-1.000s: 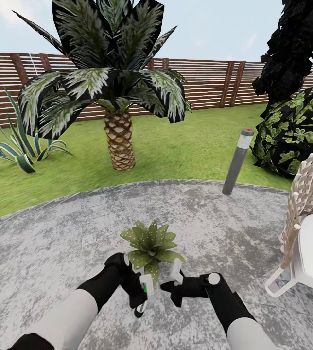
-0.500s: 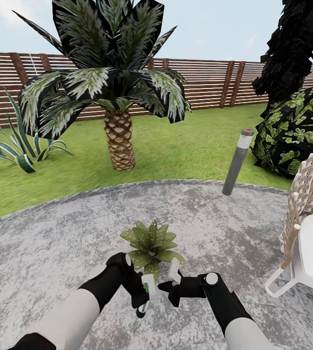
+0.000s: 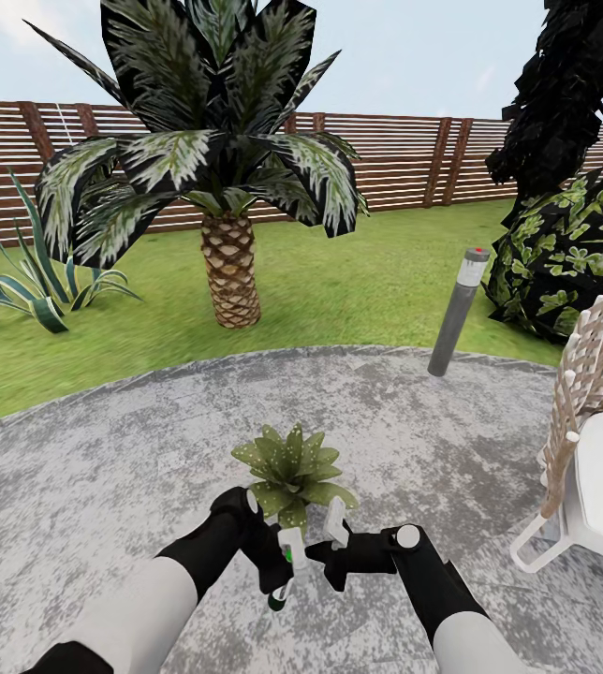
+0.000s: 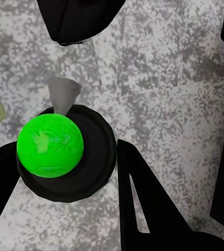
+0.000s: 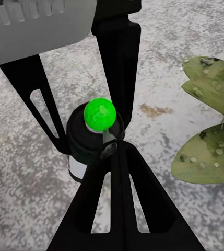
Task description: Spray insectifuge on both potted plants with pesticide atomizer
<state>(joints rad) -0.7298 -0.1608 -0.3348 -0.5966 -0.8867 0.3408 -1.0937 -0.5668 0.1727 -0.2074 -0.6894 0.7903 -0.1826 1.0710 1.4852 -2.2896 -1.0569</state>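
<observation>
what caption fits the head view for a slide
Left gripper holds the atomizer beside a potted plant on the patio.

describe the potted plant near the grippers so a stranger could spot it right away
Find the round mottled grey patio in front of the lawn. Near its front middle, just beyond the two black grippers, sits the potted plant, a low rosette of pointed green leaves with pale speckles. Unlike the palm and the striped agave on the grass, it is small and stands on the paving.

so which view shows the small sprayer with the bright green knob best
The right wrist view: the small sprayer with a bright green knob shows whole, clamped between black left gripper fingers. The left wrist view gives its knob end-on; the head view shows it tiny beside the speckled potted rosette.
</observation>
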